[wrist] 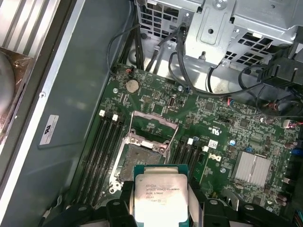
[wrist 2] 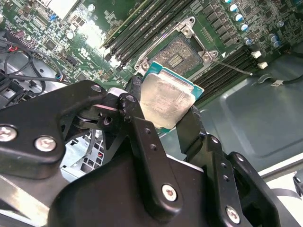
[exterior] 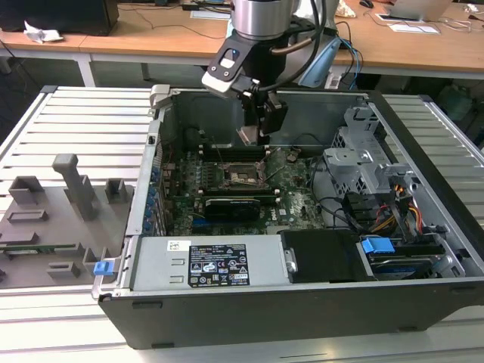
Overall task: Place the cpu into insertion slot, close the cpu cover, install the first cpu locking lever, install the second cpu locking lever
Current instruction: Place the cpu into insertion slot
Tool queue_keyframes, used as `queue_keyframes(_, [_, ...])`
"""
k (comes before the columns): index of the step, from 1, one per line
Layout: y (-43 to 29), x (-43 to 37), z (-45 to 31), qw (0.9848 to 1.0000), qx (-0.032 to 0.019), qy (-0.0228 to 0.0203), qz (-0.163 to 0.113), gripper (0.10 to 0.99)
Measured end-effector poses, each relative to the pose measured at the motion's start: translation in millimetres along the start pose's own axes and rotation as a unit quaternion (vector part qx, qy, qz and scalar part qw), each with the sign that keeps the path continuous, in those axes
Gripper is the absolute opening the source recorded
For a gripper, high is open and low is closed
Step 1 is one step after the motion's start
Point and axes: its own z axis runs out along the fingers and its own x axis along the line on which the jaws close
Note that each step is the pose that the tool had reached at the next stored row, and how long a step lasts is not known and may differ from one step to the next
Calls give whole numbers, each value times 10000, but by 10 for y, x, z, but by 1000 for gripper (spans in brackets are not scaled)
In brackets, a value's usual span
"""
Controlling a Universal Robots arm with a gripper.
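My gripper (exterior: 254, 136) hangs inside the open computer case, above the motherboard, shut on the cpu (wrist 2: 165, 99). The cpu is a small square chip with a silvery top and a green edge, and it is clamped by two opposite edges between the black fingers (wrist 2: 189, 126). It sits tilted and clear of the board. The insertion slot (wrist: 138, 160) lies just beyond the chip (wrist: 160, 196), dark and uncovered inside its metal rim. The cpu cover (wrist: 154, 126) stands flipped open at the slot's far side, with green board showing through its window. A thin lever rod (wrist 2: 233, 67) sticks out beside the slot (wrist 2: 182, 49).
Memory slots (wrist: 103, 151) flank the socket on both sides. A black graphics card (exterior: 231, 204) lies nearer the power supply (exterior: 212, 265). The metal drive cage (exterior: 363, 159) and cables (wrist: 189, 71) fill the exterior view's right. A grey fixture (exterior: 60, 204) sits outside the case.
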Motion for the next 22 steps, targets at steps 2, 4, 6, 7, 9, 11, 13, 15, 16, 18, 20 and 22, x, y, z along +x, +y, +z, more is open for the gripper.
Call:
queue_keyframes(2, [-1,0,12,10000,0,-1,2,541])
queue_keyframes(4, [-3,0,26,10000,0,-1,4,541])
queue_keyframes(6, [-6,0,42,10000,0,-1,4,541])
queue_keyframes(7, [-7,0,49,10000,1,-1,5,541])
queue_keyframes(9, [-10,0,63,10000,0,-1,5,541])
queue_keyframes(11, [-16,1,80,10000,0,-1,6,541])
queue_keyframes(13, [-24,3,99,10000,0,-1,6,541])
queue_keyframes(15, [-28,4,131,10000,0,-5,48,541])
queue_keyframes(16, [-29,4,149,10000,1,-10,96,541])
queue_keyframes(18, [-33,3,185,9997,5,-21,234,541])
queue_keyframes(20, [-38,3,240,9991,9,-36,429,541])
queue_keyframes(22, [-57,6,296,9986,8,-47,526,541])
